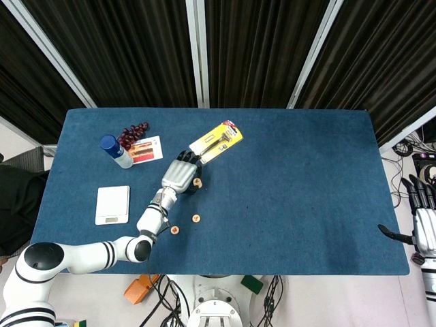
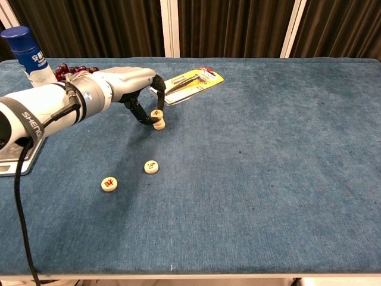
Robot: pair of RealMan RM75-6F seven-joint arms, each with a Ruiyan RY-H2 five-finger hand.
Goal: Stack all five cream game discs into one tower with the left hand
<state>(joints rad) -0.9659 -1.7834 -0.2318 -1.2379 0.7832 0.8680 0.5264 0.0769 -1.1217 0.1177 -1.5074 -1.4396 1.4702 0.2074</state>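
A short stack of cream discs [image 2: 159, 124] stands on the blue table, just in front of the yellow package. My left hand [image 2: 134, 89] reaches over it from the left, and its thumb and a finger pinch the top disc [image 2: 158, 114], which sits on the stack. From above, the left hand [image 1: 179, 176] covers only part of the stack [image 1: 197, 182]. Two loose cream discs with red marks lie nearer the front edge: one [image 2: 151, 167] and another [image 2: 109, 184] to its left. My right hand [image 1: 421, 218] hangs off the table's right end with straight fingers, holding nothing.
A yellow tool package [image 1: 216, 139] lies just behind the stack. At the back left are a blue-capped bottle [image 1: 116, 151], dark red beads [image 1: 133, 131] and a card [image 1: 145, 150]. A white scale [image 1: 112, 204] sits at the left edge.
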